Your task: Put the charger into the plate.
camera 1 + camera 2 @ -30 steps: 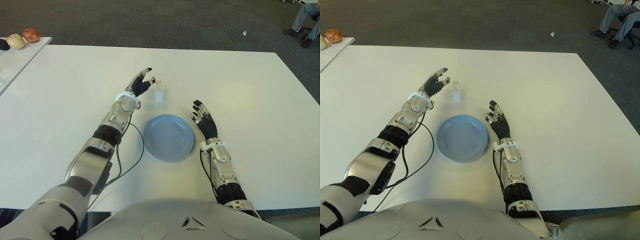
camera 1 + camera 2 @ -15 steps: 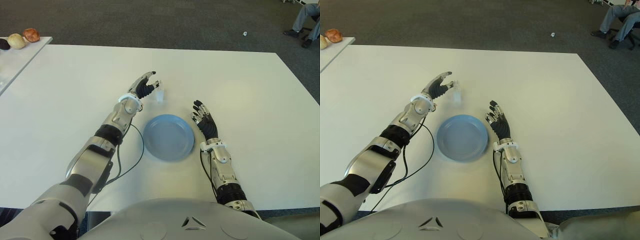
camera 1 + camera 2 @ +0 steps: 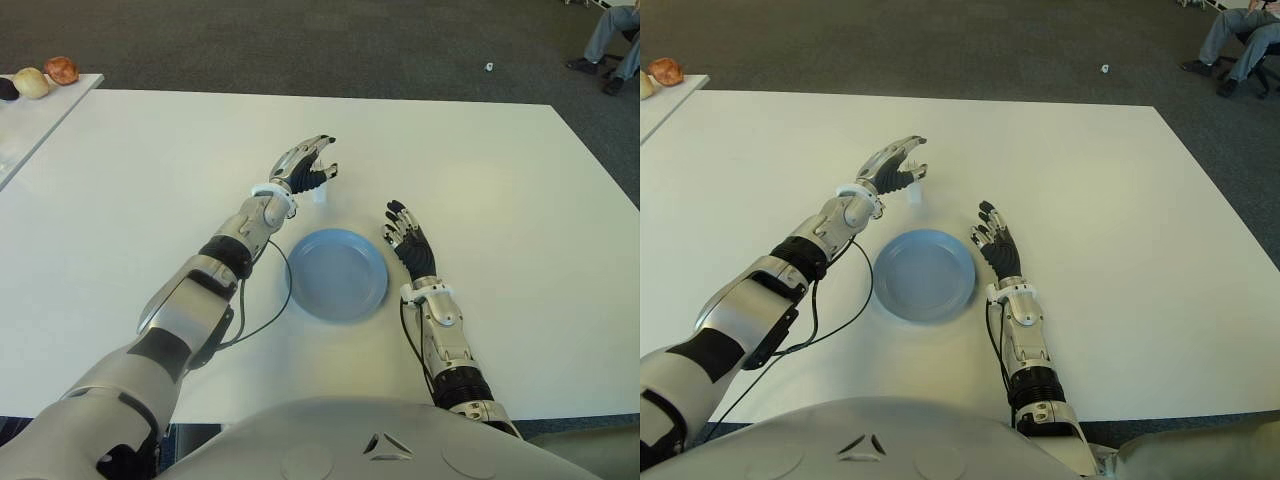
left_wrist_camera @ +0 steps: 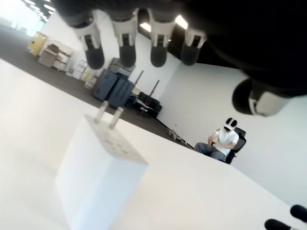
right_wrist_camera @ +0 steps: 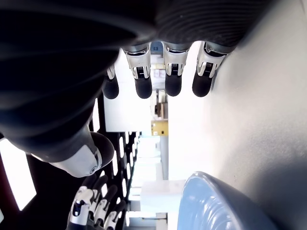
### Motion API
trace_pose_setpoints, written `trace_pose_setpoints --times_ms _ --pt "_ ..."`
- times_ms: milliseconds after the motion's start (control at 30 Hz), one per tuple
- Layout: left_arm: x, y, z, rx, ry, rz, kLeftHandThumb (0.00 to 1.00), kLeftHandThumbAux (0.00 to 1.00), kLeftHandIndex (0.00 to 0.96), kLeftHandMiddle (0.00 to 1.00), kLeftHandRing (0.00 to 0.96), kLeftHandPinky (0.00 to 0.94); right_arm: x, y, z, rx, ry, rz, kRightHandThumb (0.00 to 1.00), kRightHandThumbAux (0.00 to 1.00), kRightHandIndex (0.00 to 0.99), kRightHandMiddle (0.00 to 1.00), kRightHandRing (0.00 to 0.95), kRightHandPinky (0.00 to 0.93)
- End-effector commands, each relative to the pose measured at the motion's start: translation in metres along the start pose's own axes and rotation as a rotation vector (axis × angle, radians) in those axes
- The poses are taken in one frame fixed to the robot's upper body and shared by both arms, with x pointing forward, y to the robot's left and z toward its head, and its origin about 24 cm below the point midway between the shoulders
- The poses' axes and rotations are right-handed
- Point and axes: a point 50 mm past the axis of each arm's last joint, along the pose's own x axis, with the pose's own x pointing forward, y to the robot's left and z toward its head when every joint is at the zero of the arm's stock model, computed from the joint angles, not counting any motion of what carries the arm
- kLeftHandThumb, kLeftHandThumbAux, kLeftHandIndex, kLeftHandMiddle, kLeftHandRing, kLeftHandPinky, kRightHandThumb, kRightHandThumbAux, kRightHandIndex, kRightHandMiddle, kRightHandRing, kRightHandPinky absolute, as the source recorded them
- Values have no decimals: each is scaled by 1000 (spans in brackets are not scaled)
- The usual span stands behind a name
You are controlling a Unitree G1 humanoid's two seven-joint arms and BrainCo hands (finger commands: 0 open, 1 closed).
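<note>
The charger [image 3: 320, 193] is a small white cube with two metal prongs pointing up, standing on the white table [image 3: 150, 180] just beyond the plate. My left hand [image 3: 318, 165] hovers over it, open. In the left wrist view the fingertips [image 4: 127, 53] hang above the charger [image 4: 98, 177] without touching it. The blue plate [image 3: 337, 273] lies in front of me with nothing in it. My right hand [image 3: 405, 235] shows open just right of the plate, palm turned toward it.
A black cable [image 3: 268, 322] runs from my left arm across the table, left of the plate. A side table [image 3: 25, 120] at the far left carries round food items [image 3: 45, 77]. A seated person [image 3: 615, 35] is at the far right, beyond the table.
My left hand has swung to the right, from beside the charger to over it, partly hiding it in the eye views. The right hand and plate have not moved.
</note>
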Motion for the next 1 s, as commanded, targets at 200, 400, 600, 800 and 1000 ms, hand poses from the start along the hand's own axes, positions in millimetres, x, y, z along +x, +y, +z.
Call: trace_pose_setpoints --times_ms 200,400,600,800,1000 --pt "2 -3 -1 144 -54 -91 158 451 0 0 0 65 -16 -3 -24 22 138 -26 0 669 0 0 0 0" --pt "1 -7 -5 226 -65 -146 110 494 0 0 0 40 -16 -3 -23 28 141 -35 0 665 0 0 0 0" --pt "-1 -10 -8 259 -63 -174 89 517 0 0 0 24 -17 -4 -23 28 141 -38 0 660 0 0 0 0" --pt "-6 -15 -14 268 -49 -203 61 523 0 0 0 12 -17 -5 -22 24 139 -36 0 645 0 0 0 0" --pt "-11 -17 -21 276 -35 -224 41 521 0 0 0 3 -18 -7 -21 19 137 -37 0 631 0 0 0 0"
